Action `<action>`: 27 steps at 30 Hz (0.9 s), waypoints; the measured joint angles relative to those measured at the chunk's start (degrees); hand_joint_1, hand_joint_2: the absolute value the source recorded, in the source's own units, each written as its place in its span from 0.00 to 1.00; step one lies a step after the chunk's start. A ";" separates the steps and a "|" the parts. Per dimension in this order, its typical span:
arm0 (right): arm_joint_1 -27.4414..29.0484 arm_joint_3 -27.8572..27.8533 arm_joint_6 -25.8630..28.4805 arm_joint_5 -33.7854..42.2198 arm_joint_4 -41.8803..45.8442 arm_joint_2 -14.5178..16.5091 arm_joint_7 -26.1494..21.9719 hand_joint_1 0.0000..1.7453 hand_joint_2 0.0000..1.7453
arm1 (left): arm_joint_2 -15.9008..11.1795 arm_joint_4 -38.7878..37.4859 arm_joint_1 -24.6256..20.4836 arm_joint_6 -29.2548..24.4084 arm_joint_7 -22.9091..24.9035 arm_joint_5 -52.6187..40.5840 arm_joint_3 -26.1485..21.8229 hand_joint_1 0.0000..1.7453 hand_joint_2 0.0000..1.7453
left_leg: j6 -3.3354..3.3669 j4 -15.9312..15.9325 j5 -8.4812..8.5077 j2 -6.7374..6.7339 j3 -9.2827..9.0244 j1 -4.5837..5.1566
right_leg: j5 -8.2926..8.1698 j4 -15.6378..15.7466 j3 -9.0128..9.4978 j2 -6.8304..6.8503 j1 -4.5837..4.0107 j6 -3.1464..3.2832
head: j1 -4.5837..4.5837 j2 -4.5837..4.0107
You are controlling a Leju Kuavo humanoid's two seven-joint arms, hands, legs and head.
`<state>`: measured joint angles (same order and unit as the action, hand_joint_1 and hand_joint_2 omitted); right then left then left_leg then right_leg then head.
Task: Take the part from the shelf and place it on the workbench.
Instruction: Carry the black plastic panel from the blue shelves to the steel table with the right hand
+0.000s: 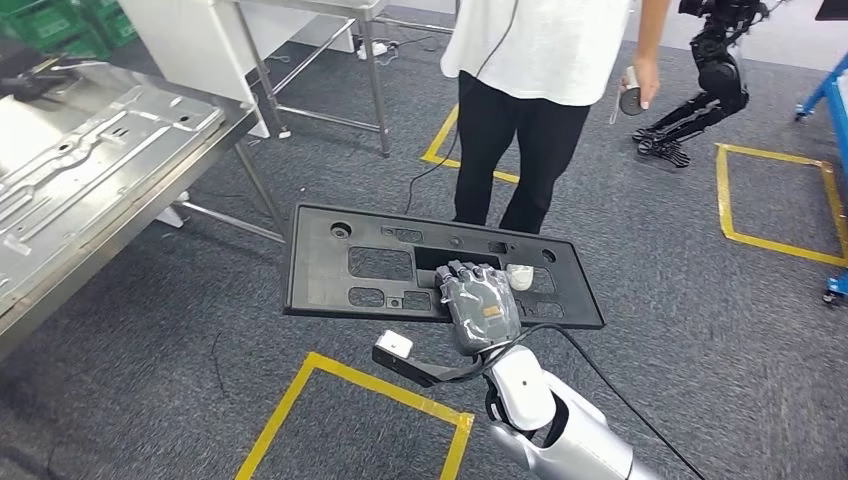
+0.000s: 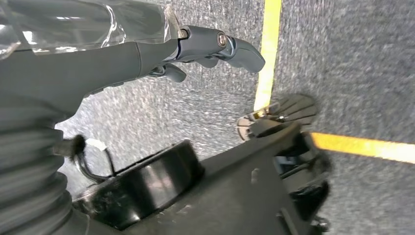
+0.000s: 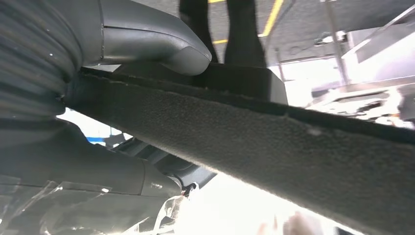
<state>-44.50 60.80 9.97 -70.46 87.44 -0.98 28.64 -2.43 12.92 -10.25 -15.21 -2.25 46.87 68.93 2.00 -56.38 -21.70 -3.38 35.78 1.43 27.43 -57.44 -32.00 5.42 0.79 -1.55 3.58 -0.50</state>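
The right robot hand (image 1: 483, 305) was clamped on the near long edge of the flat black plastic panel with cut-out openings (image 1: 400, 262), thumb over one face and fingers across the other, carrying it level above the grey carpeted floor (image 1: 690, 330) and its yellow tape square (image 1: 300, 395). The left robot hand (image 2: 215, 46) hung over the floor with fingers curled on nothing. The part was already off the shelf; placing remained. Beyond, a person in a white shirt (image 1: 540, 50) stood, and the steel-topped table bearing a pressed metal sheet (image 1: 100, 160) lay at the far left.
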 joint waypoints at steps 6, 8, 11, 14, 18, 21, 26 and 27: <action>-1.72 0.59 -0.27 -0.49 -0.59 1.07 -1.18 1.00 1.00 | -0.33 0.00 -0.45 -0.33 -0.13 1.00 -1.42 0.00 1.00 | 1.36 1.51 0.47 3.55 -1.68 -0.54 | 4.21 -7.03 -2.49 -3.75 0.38 -1.23 | -0.07 0.00; -1.91 0.90 -0.55 -0.69 -0.62 1.02 -1.38 1.00 1.00 | -0.16 0.00 -0.56 -0.09 0.10 0.89 -1.71 0.00 1.00 | 1.62 1.50 0.40 5.02 -1.78 -0.66 | 6.62 -14.21 -6.65 -4.97 0.42 -1.47 | -0.08 0.00; -1.95 1.36 -1.07 -0.76 -0.62 0.96 -1.53 1.00 1.00 | 0.42 0.00 0.15 0.05 0.76 0.91 -1.87 0.00 1.00 | 1.25 1.33 0.11 7.44 -2.01 -1.11 | 3.06 -11.95 -7.05 -5.38 0.65 -1.96 | -0.09 0.00; -1.99 1.77 -1.32 -0.79 -0.62 0.95 -1.58 1.00 1.00 | 0.76 0.00 0.62 0.07 0.43 0.93 -1.98 0.00 1.00 | 0.09 0.45 -0.61 9.47 -1.78 -1.47 | -1.82 -1.61 -2.82 -8.12 1.33 -2.37 | -0.11 0.00; -2.04 2.23 -1.61 -0.79 -0.60 1.09 -1.60 1.00 1.00 | 1.03 0.00 0.92 0.13 -0.30 0.93 -2.42 0.00 1.00 | -0.88 0.13 -0.85 10.22 -1.19 -1.60 | -2.04 -0.43 -2.32 -7.21 1.07 -0.72 | -0.08 0.00; -2.10 2.36 -1.75 -0.34 -0.60 1.15 -1.55 1.00 1.00 | 1.22 0.00 0.78 0.18 -0.35 0.69 -2.70 0.00 1.00 | -1.45 -6.37 -4.11 5.96 2.00 -1.53 | -1.95 -0.33 -2.14 -5.63 0.91 0.24 | 0.00 0.00; -1.47 2.37 -1.65 3.81 -0.55 1.14 -1.12 1.00 1.00 | 1.24 0.00 0.47 0.20 -0.22 0.15 -2.90 0.00 1.00 | -1.07 -14.57 -5.64 3.85 6.62 -1.44 | -1.36 -0.33 -1.77 -2.33 0.23 0.71 | 0.02 0.00; -1.40 2.31 -1.51 5.16 -0.48 1.14 -0.92 1.00 1.00 | 1.16 0.00 0.45 0.18 -0.13 0.04 -2.92 0.00 1.00 | -0.57 -10.62 -3.71 3.00 4.62 -1.14 | -1.18 -0.32 -1.51 -1.71 0.14 0.71 | 0.02 0.00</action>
<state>-45.90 63.11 8.45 -65.30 86.96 0.15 27.72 -1.27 12.92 -9.80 -15.03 -2.38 46.92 66.01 1.42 -67.00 -25.41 -0.38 40.39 0.29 26.25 -57.76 -33.50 3.71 0.93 -0.84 3.61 -0.50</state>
